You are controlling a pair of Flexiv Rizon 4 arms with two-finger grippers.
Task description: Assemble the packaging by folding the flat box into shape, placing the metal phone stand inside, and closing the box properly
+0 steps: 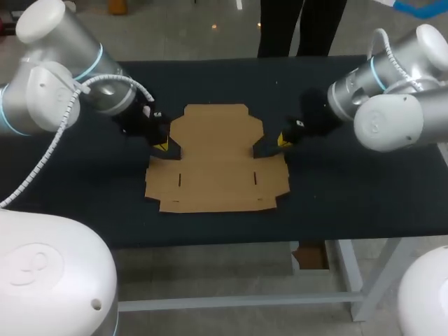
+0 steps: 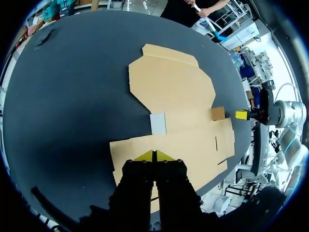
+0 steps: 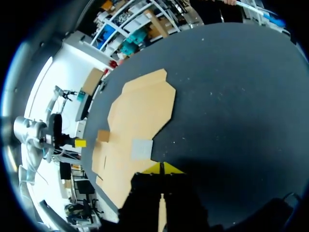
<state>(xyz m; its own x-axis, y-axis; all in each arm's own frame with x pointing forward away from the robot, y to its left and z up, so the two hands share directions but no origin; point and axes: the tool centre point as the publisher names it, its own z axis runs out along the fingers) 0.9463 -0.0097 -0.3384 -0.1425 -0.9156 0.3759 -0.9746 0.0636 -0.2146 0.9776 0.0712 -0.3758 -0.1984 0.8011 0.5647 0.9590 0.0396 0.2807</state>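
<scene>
A flat brown cardboard box blank lies unfolded in the middle of the dark table. My left gripper sits at the notch on its left side, and its yellow tips are shut together just over the blank's edge. At the opposite notch my right gripper is also shut, its tips meeting beside the blank. A small tab stands up ahead of the left gripper, and another tab stands ahead of the right. Neither gripper holds anything.
The dark cloth-covered table has bare surface on both sides of the blank and toward its front edge. My two arms come in low from either side, flanking the blank.
</scene>
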